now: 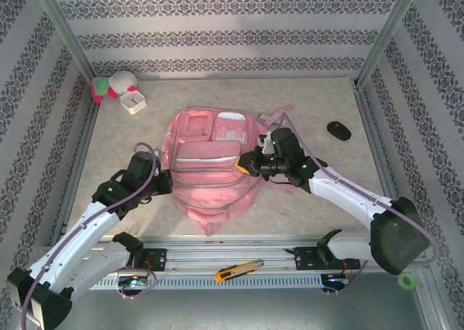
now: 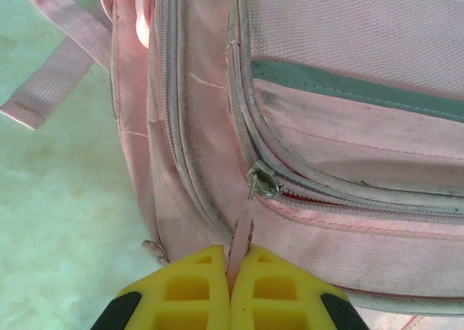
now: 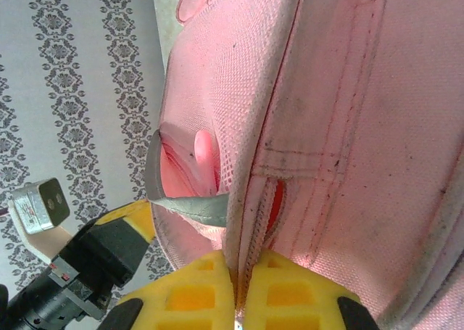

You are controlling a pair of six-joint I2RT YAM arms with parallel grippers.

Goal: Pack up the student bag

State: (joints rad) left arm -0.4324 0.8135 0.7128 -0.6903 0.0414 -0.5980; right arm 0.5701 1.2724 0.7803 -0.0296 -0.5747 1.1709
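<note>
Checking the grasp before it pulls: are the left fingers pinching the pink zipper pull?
Yes, the left fingers are closed on the pink zipper pull of the student bag.

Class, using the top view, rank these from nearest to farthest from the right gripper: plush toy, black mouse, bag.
1. bag, centre, pinched by the right gripper.
2. black mouse, back right.
3. plush toy, back-left corner.

Bright, even, slightly washed-out light; faint soft shadows; wrist views soft up close.
</note>
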